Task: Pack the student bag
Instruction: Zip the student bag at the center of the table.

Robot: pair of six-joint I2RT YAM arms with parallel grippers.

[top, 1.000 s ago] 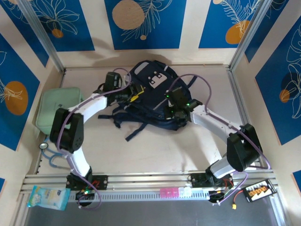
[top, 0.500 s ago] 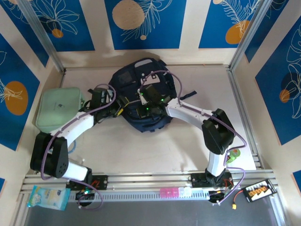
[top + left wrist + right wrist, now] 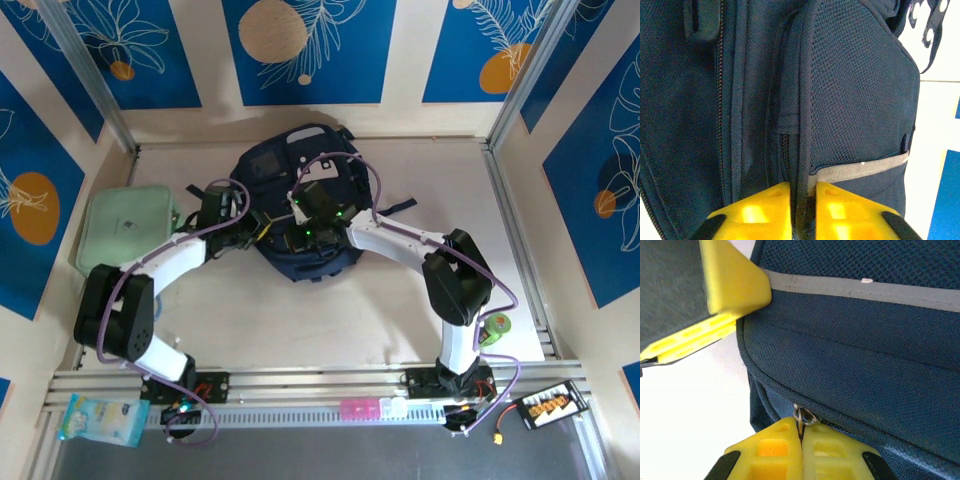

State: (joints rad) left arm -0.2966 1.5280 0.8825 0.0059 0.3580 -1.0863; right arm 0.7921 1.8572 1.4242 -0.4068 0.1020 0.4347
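Note:
The student bag, a navy-blue backpack, lies in the middle of the table with both arms reaching onto its near side. My left gripper is shut on a seam of the bag, at the edge of the mesh side pocket by a grey stripe. My right gripper is shut on a small metal zipper pull low on the bag. One yellow finger of the left gripper shows at the upper left of the right wrist view.
A pale mint-green flat case lies at the left wall. A small green object sits by the right arm's base. A blue-white packet and a pink-white item rest on the front rail. Side walls enclose the table.
The bag has been shifted left and turned, a strap still sticking out at its right. Both arms swung left with it. The left gripper has closed on the bag's seam; the right stayed shut.

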